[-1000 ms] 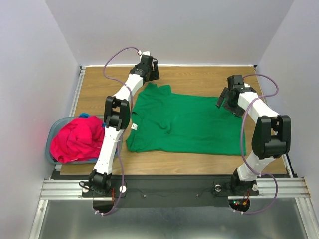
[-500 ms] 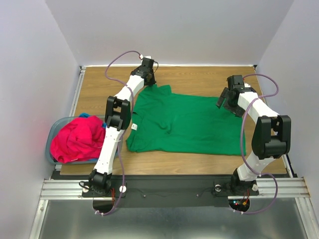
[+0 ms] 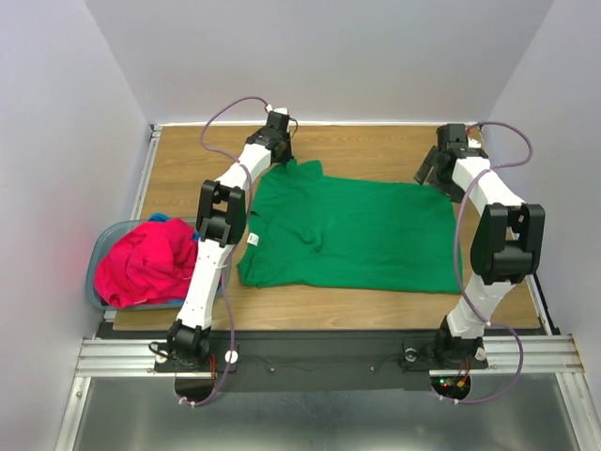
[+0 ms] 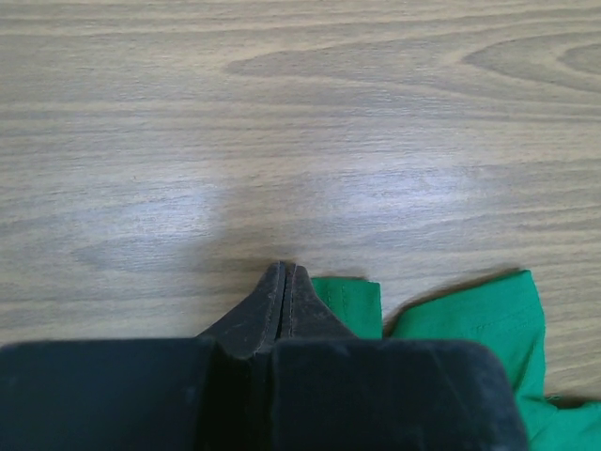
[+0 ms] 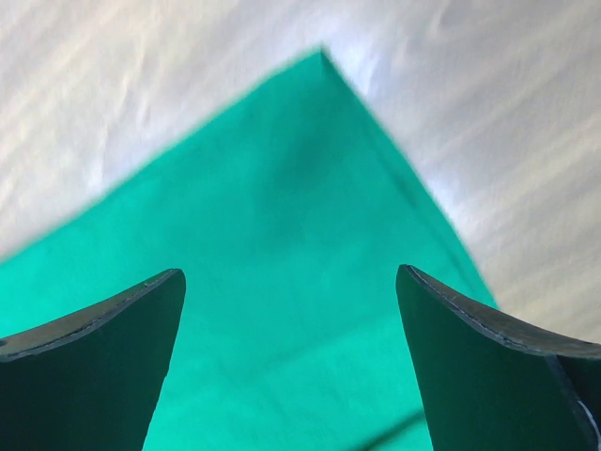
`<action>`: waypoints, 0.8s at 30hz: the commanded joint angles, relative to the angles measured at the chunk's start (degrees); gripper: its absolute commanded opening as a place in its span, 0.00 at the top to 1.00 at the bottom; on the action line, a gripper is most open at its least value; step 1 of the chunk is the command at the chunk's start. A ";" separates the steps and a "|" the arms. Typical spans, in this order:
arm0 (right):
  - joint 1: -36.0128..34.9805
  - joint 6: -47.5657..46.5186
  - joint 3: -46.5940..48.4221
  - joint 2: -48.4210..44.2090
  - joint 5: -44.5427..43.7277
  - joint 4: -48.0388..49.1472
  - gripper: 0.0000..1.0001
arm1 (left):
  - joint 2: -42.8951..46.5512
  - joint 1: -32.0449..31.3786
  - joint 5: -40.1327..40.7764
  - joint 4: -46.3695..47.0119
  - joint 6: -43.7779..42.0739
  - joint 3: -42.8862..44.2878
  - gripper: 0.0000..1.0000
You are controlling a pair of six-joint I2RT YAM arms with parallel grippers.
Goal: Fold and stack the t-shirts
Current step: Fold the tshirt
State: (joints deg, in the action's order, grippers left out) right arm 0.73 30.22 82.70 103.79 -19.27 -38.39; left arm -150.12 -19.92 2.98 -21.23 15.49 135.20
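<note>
While the left gripper [image 4: 284, 280] is clenched at upper centre beside a sleeve of the kelly-green cloth t-shirt [image 3: 357, 230], the right gripper [image 5: 289, 272] hangs spread over its upper-right corner.

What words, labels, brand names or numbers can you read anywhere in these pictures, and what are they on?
No text can be read in any view.
White neck tag at the collar of the green t-shirt: too small to read.
Pink-red t-shirt and grey-blue basket: no print visible.
</note>
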 commanded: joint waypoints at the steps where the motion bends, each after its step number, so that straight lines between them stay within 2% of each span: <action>1: 1.64 -2.26 8.42 5.26 -2.44 1.21 0.00 | 8.00 -0.38 -0.96 1.89 -1.95 -3.17 1.00; 15: 4.36 -5.26 24.34 22.93 -1.30 1.04 0.10 | 12.75 -0.38 -2.63 7.25 -4.41 -8.71 1.00; 19: 5.33 -5.34 26.55 26.37 -1.30 1.04 0.11 | 14.15 -0.38 -4.74 8.58 -5.81 -11.08 1.00; 24: 5.42 -5.26 25.85 27.78 0.02 1.04 0.19 | 15.47 -0.29 -4.48 9.80 -7.22 -13.55 1.00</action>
State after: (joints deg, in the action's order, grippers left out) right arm 5.65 25.28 107.31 130.96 -19.44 -37.80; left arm -140.64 -20.16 -0.67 -14.46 10.52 123.20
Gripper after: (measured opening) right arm 0.833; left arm 0.033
